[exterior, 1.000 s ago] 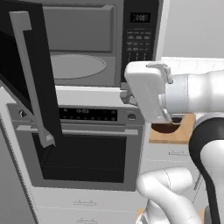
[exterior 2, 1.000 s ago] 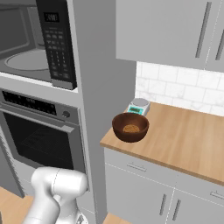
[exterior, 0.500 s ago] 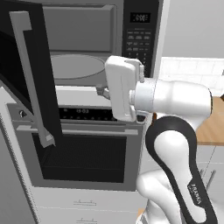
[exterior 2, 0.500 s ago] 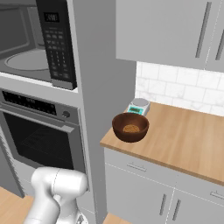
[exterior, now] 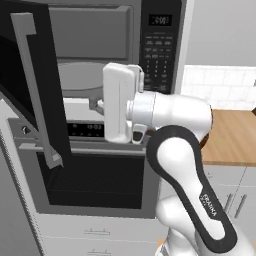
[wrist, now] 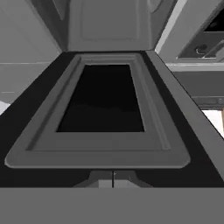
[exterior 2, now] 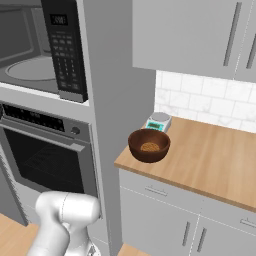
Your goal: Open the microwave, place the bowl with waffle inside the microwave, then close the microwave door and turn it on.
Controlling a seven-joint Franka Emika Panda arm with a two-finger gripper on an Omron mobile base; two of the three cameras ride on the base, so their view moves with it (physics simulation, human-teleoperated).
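Jaws pressed together, empty: gripper (wrist: pixel 113 178) faces the microwave door (wrist: pixel 105 109), swung open, black with grey inner frame and dark glass. Microwave (exterior 2: pixel 35 55): grey cavity, round turntable. Bowl with waffle (exterior 2: pixel 149 145): round brown wood, on wooden counter (exterior 2: pixel 210 160).

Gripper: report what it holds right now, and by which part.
Nothing. The gripper is shut with no object between its tips, facing the open microwave door. The bowl with waffle sits on the counter.

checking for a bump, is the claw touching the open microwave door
Cannot tell. In the hand view the shut claw faces the microwave door at close range, but no contact or gap shows plainly.
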